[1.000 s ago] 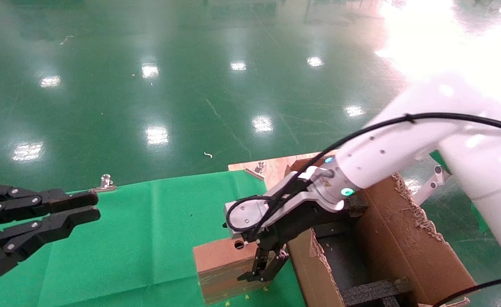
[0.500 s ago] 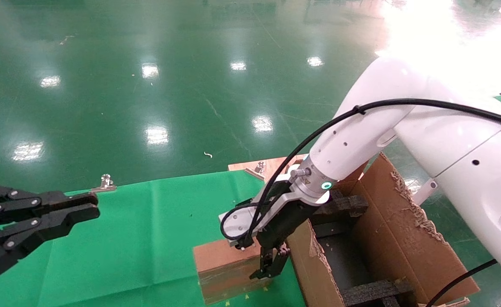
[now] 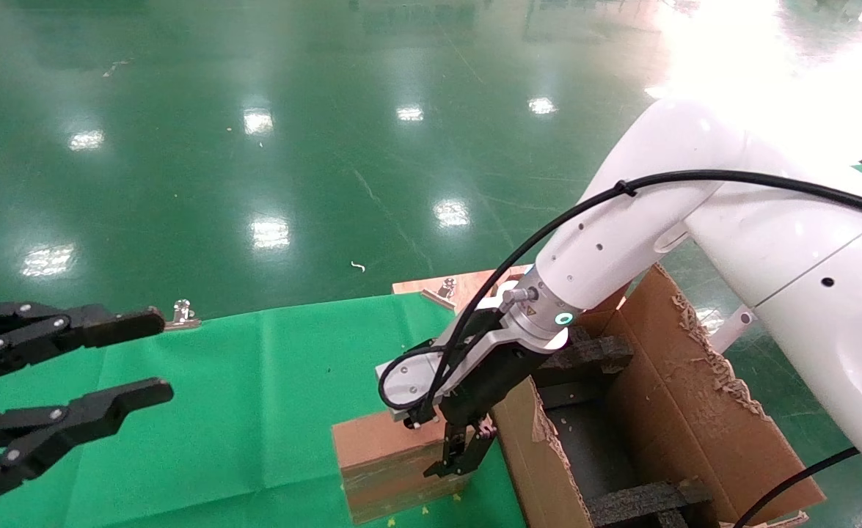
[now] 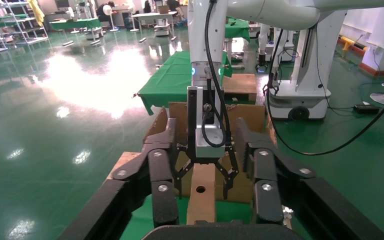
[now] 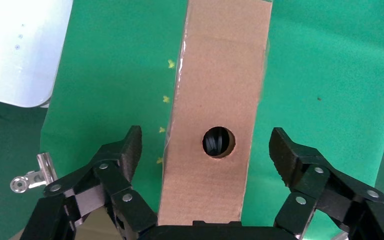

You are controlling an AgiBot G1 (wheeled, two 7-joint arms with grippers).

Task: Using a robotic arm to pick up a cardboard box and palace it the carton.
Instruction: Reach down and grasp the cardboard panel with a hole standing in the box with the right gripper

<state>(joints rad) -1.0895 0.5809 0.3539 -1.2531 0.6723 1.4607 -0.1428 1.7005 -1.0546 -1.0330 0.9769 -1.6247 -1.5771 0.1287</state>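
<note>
The small brown cardboard box [image 3: 372, 444] stands on the green cloth, taped side facing me, right beside the carton [image 3: 695, 411]. The white right arm [image 3: 621, 242] reaches down over it. My right gripper [image 3: 460, 447] is open and straddles the box's end nearest the carton. In the right wrist view the box [image 5: 215, 90] with its round hole runs between the spread fingers of the gripper [image 5: 206, 142], which do not touch it. My left gripper [image 3: 159, 354] is open and empty, hovering at the far left. The left wrist view shows the box [image 4: 201, 200] end-on under the right arm [image 4: 207, 60].
The large carton with ragged flaps and black foam strips [image 3: 636, 502] sits at the right on a wooden board [image 3: 467, 290]. Metal clips [image 3: 183, 314] hold the green cloth [image 3: 254, 411]. Beyond lies shiny green floor [image 3: 328, 147].
My left gripper has opened from shut. The right arm's elbow has risen and its gripper has swung more upright over the box, settling slightly toward the box's carton end.
</note>
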